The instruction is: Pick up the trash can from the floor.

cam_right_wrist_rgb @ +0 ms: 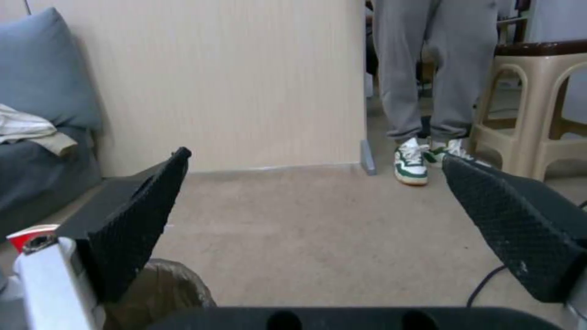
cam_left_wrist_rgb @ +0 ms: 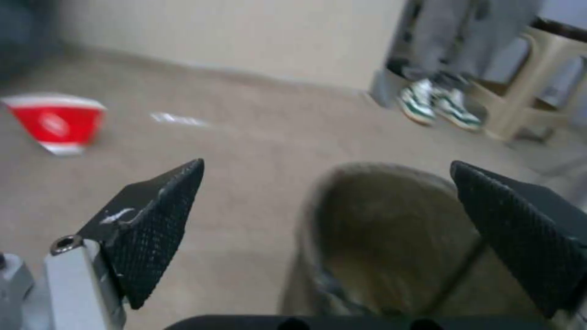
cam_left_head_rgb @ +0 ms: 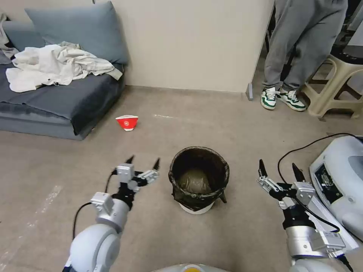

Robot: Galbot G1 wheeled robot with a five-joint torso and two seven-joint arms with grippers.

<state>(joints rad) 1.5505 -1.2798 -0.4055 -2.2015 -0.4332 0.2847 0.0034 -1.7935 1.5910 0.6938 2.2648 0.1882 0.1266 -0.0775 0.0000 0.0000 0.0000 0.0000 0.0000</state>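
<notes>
Trash can (cam_left_head_rgb: pixel 199 179) stood upright on the floor (cam_left_head_rgb: pixel 242 136) at lower centre of the head frame, with the left gripper (cam_left_head_rgb: pixel 144 163) spread and empty just beside its rim and the right gripper (cam_left_head_rgb: pixel 279 170) equally spread and empty, well apart toward lower right. Likely risk: a finger could snag only the loose dark bag, or nudge the rim and tip the light bin. Count was one can, one red paper bowl (cam_left_head_rgb: pixel 127 122) at centre left, two grippers.
</notes>
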